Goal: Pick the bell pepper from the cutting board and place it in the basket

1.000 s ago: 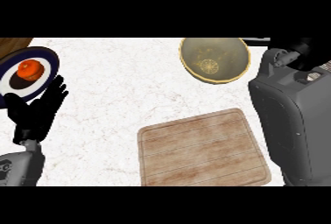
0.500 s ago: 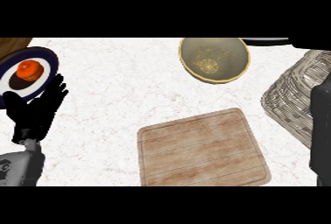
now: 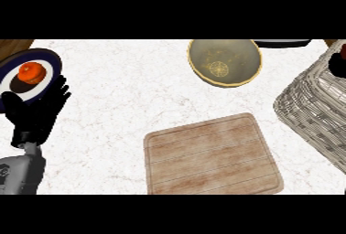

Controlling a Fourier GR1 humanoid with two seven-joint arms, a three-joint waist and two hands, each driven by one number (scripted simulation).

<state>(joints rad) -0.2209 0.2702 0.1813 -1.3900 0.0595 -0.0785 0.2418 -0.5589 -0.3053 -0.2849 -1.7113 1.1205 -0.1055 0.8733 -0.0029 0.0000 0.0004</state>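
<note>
We see through a single head camera, facing steeply down onto the counter [image 3: 128, 87] from close above it.

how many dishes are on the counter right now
2. A dark-rimmed plate holding an orange fruit sits at the upper left, and a yellow-rimmed bowl at top centre. A dark item cut off by the top edge may be a third.

Cutting board [image 3: 213, 155] centre; basket [image 3: 310, 109] right; bowl [image 3: 236, 50] behind; plate [image 3: 49, 58] far left.
</note>
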